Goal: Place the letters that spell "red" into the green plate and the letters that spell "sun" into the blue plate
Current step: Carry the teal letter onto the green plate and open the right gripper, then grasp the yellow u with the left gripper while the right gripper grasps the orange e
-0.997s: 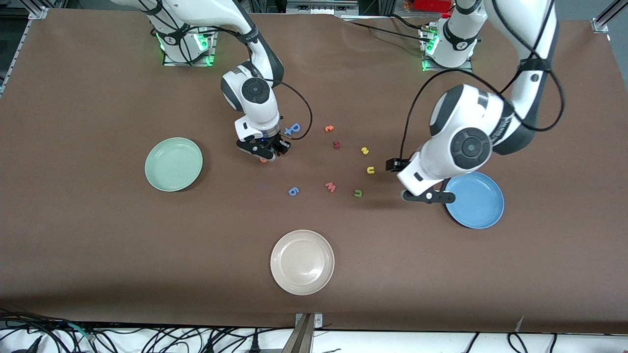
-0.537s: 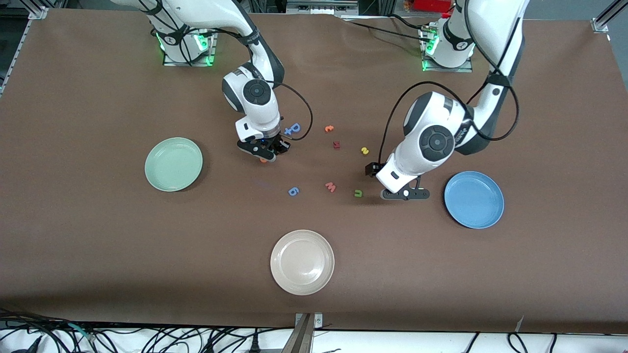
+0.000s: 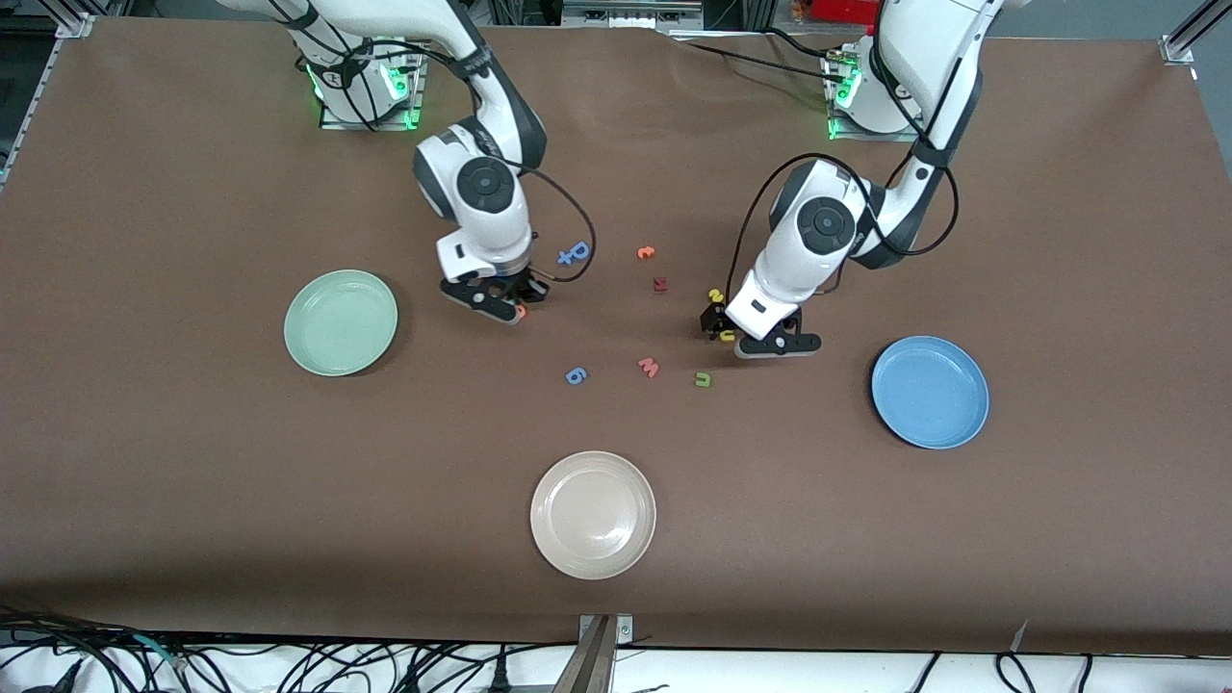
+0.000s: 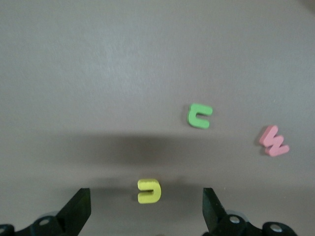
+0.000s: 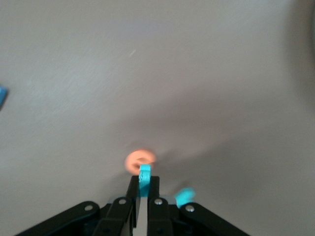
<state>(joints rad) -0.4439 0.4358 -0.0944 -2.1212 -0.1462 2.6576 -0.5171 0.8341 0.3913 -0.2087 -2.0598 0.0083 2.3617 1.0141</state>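
- Currently my right gripper [image 5: 141, 189] is clamped on a thin teal letter [image 5: 144, 175], over the orange "e" [image 5: 140, 161] lying beside the green plate [image 3: 340, 321].
- My left gripper [image 4: 146, 209] stands spread wide over the yellow "u" [image 4: 149, 191].
- I judge the foam light and squashy: pinch across a stroke, gently.

A robotics lab: two arm bases [image 3: 364, 82] bolted to a brown-covered table [image 3: 192, 481], loose cables [image 3: 289, 664] along its edge.
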